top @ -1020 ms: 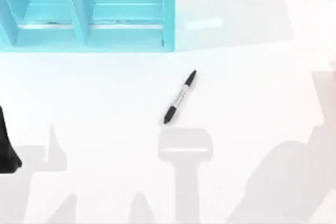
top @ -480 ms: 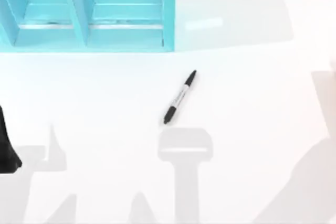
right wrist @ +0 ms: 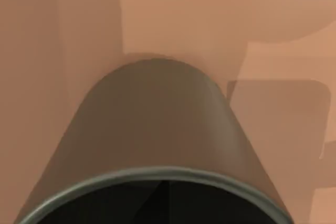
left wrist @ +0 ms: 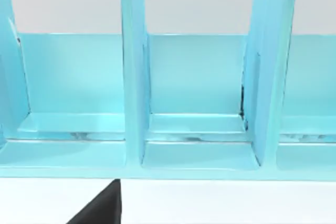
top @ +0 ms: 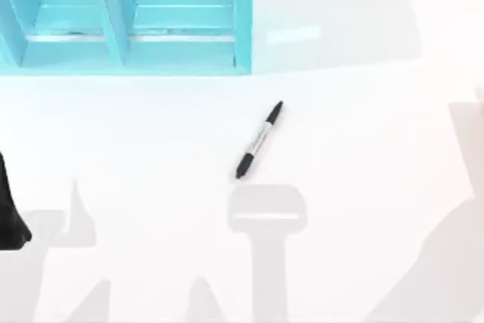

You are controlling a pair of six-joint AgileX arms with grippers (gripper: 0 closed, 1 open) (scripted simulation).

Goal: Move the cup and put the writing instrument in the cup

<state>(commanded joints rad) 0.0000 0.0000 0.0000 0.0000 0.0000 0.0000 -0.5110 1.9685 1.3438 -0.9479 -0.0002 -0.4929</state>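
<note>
Left arm [top: 11,213]: parked at the table's left edge, a dark shape; whether its claw is open or closed cannot be told.

Blue shelf unit [top: 125,17]: far left of the table, open compartments.

Marker [top: 259,140]: lying flat near the table's middle, aslant, well apart from the shelf. Judged light, stiff and slippery (may roll); best pinched across the grey-white barrel.

Cup [right wrist: 157,145]: close under the right wrist camera, dark mouth nearest. Judged light and rigid; take it by the wall. The right claw's state cannot be told.
</note>
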